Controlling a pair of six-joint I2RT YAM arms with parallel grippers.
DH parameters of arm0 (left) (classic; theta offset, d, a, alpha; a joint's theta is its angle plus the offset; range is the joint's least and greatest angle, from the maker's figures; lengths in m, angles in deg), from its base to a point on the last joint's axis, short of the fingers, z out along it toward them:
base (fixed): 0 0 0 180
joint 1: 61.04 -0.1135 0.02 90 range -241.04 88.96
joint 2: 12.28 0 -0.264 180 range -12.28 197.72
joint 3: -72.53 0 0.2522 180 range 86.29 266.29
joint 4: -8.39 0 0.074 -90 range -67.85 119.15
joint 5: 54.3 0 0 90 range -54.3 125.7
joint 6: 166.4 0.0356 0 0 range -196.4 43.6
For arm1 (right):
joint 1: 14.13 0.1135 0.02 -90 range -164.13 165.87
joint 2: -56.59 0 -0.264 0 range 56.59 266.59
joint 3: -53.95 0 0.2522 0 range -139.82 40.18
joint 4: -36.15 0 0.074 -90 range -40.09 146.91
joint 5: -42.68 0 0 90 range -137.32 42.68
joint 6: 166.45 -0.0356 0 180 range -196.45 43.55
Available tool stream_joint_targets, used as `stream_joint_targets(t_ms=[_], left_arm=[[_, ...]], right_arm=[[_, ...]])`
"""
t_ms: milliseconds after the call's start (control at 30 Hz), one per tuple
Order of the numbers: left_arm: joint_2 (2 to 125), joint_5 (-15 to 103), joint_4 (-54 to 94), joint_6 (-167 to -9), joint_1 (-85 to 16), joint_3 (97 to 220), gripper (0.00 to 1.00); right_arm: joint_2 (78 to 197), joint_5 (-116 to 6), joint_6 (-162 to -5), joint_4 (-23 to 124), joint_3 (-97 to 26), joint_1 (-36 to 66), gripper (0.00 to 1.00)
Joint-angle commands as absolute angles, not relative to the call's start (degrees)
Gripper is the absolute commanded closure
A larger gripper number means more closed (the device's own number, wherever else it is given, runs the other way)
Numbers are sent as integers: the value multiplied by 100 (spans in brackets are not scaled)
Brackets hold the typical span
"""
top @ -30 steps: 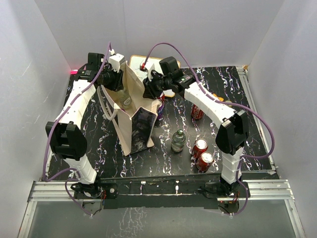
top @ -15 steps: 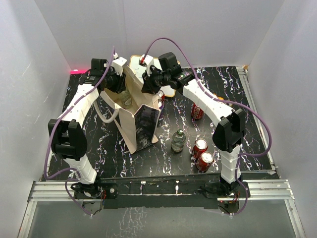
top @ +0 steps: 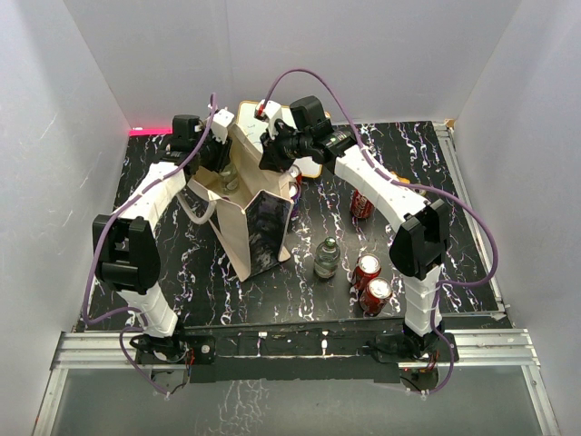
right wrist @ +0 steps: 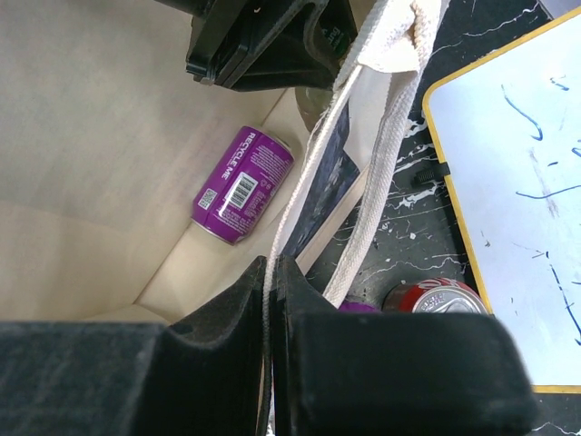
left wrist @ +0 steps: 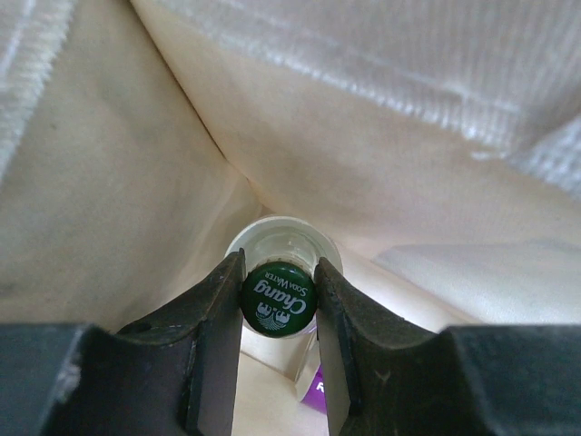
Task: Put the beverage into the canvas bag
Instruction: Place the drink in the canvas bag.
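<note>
The left pincer (left wrist: pixel 278 272) pinches the green cap (left wrist: pixel 279 300) of a glass bottle (left wrist: pixel 283 239) inside the canvas bag (left wrist: pixel 109 182) — likely heavy, slick and breakable, best held at the neck — while the right pincer (right wrist: pixel 270 271), pressed together, nips the bag's limp cloth rim.

Beige canvas bag (top: pixel 232 234), purple can (right wrist: pixel 241 184), green bottle cap (left wrist: pixel 278 299), black table (top: pixel 413 150) with white veining.

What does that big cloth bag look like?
The canvas bag is beige cloth, upright and open, with a dark printed panel on its broad side and looped handles. The right gripper pinches its rim; the left gripper holds a green-capped bottle inside it; a purple can lies on its bottom.
</note>
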State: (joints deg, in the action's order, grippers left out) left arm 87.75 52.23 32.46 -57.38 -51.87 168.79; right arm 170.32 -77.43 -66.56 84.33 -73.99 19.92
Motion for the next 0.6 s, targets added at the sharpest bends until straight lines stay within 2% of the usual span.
stream_joint_targets(t_ms=[0, 567], left_arm=[[8436, 4837, 2212, -5698, -5164, 17067, 100], [8796, 4939, 2387, -5563, -5155, 16811, 100]], right_arm=[[16826, -7747, -6678, 8133, -7348, 1988, 92], [16826, -7784, -6572, 8065, -7232, 1959, 92]])
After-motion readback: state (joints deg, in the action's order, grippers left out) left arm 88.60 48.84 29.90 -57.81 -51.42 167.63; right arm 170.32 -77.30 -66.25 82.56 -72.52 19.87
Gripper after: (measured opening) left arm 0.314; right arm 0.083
